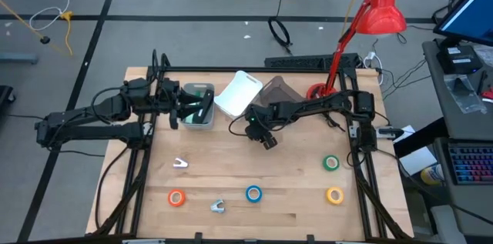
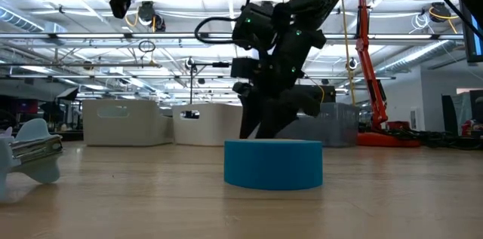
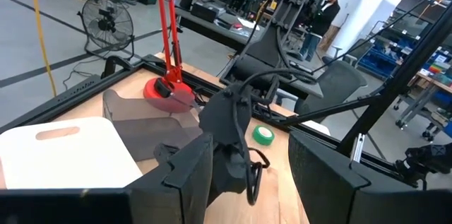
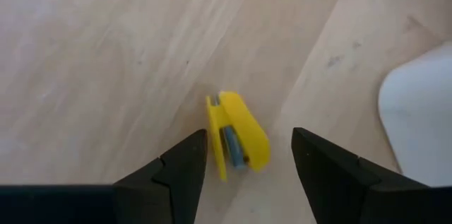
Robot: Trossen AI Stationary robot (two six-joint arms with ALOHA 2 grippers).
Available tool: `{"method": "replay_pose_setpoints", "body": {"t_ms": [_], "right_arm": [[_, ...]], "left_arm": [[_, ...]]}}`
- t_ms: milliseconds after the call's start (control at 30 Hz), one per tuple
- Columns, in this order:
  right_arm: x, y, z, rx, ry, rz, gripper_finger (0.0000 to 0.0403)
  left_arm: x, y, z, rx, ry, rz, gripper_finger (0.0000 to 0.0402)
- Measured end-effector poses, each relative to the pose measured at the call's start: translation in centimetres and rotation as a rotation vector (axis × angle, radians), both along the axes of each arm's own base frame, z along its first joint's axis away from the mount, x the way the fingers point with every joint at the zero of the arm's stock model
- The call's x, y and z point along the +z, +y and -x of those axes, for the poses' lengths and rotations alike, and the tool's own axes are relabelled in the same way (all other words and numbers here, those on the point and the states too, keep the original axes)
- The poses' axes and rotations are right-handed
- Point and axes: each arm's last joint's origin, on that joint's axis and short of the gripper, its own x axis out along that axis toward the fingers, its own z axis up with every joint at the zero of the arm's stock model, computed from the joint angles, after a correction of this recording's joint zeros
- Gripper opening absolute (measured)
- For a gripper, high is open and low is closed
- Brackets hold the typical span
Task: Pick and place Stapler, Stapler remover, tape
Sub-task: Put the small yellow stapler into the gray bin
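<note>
Left gripper [image 1: 179, 108]: waits above the clear bin [image 1: 199, 106] at the table's left rear; fingers stand apart, and what, if anything, lies between them cannot be told.
White bin [image 1: 240, 92]: just right of the clear one, near the right arm's reach.
Right gripper [image 4: 248, 155]: hovers over bare wood near the table's middle, fingers spread wide, nothing held.
Stapler [image 4: 236, 138]: small and yellow, lying on the wood below and between the open fingers, slightly toward one finger, not touching either.
Step in hand, judged: picking up the stapler.
Doing it well: centre the fingers on the stapler's body, descend straight, close across its narrow sides.
Tape [image 1: 253, 193]: blue roll toward the front, well apart; other rolls lie untouched.
</note>
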Motion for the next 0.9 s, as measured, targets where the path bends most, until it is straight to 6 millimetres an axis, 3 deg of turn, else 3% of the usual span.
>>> {"method": "replay_pose_setpoints", "body": {"t_ms": [400,900], "right_arm": [[-0.48,0.03,0.03,0.001,0.022,-0.004,0.0169],[-0.58,0.06,0.32,-0.015,0.057,-0.010,0.0168]], "left_arm": [[0.01,0.00,0.00,0.001,-0.001,0.007,0.0186],[-0.01,0.00,0.00,0.001,0.000,0.008,0.0186]]}}
